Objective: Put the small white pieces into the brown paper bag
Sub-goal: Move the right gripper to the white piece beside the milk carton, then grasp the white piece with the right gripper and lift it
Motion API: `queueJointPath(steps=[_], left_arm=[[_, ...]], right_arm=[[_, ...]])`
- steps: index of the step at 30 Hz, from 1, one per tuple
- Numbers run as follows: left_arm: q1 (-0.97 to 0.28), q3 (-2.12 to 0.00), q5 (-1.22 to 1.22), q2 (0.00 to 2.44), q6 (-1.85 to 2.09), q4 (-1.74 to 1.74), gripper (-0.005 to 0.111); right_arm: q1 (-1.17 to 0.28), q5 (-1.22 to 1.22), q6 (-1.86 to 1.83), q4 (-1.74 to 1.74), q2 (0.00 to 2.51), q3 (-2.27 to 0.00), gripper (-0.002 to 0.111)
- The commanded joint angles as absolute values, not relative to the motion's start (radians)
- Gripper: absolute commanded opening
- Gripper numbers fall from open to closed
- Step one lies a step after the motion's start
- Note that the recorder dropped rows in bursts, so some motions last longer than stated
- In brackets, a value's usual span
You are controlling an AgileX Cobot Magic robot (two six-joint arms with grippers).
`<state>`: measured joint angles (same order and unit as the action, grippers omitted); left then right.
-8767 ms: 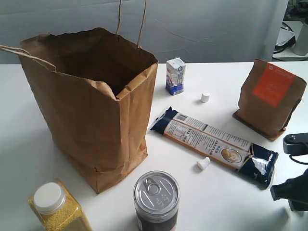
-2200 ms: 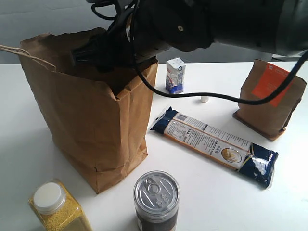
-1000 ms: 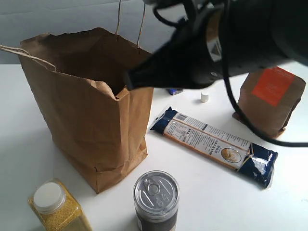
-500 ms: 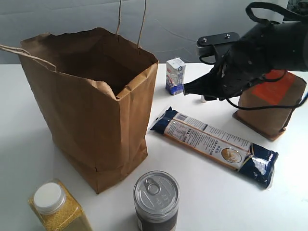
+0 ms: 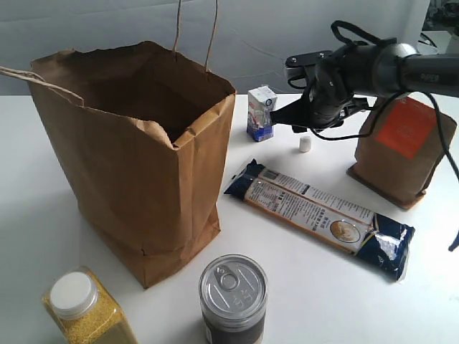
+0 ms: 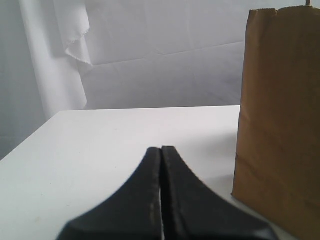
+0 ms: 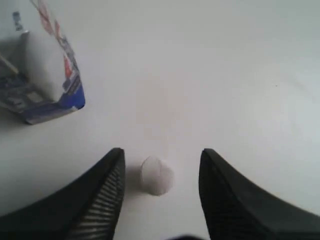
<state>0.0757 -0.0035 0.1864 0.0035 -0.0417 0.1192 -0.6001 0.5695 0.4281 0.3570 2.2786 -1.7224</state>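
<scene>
Right claw [image 7: 162, 152] spread, straddling one white piece [image 7: 157, 176] without touching it; carton [image 7: 45, 65] near. In the exterior view the piece sits at the carton's 4 o'clock. Left claw [image 6: 161, 150] pressed together. Bag [image 5: 143, 179] interior dark, contents unreadable.

We are looking at a right arm [image 5: 373, 68] clad all in black, its rounded casing catching a dull shine. Thin black cables [image 5: 350, 30] are looping over it, and another is trailing down at the far right. A flat black bracket [image 5: 310, 59] is capping its near end. The right gripper [image 7: 162, 152] is showing two black fingers [image 7: 100, 200] with finely ribbed inner faces. The left gripper [image 6: 161, 150] is showing two smooth black fingers tapering to a point, with plain dark inner edges.
</scene>
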Motion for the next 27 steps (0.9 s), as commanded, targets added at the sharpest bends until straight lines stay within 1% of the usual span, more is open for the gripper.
queueJointPath(steps=[1,12,14,20,21,25,27], left_arm=[[0.068,0.0,0.181,0.0,-0.046,0.123,0.0],[0.068,0.0,0.181,0.0,-0.046,0.123,0.0],[0.068,0.0,0.181,0.0,-0.046,0.123,0.0],[0.068,0.0,0.181,0.0,-0.046,0.123,0.0],[0.068,0.0,0.181,0.0,-0.046,0.123,0.0],[0.068,0.0,0.181,0.0,-0.046,0.123,0.0],[0.068,0.0,0.181,0.0,-0.046,0.123,0.0]], right_arm=[[-0.581,0.571,0.415,0.348,2.317,-1.759,0.044],[-0.58,0.561,0.404,0.314,2.377,-1.759,0.043],[-0.58,0.58,0.404,0.314,2.377,-1.759,0.036],[-0.581,0.635,0.404,0.314,2.377,-1.759,0.003],[-0.581,0.644,0.404,0.314,2.377,-1.759,0.0],[-0.589,0.688,0.402,0.314,2.35,-1.759,0.0],[-0.606,0.724,0.395,0.314,2.288,-1.74,0.0]])
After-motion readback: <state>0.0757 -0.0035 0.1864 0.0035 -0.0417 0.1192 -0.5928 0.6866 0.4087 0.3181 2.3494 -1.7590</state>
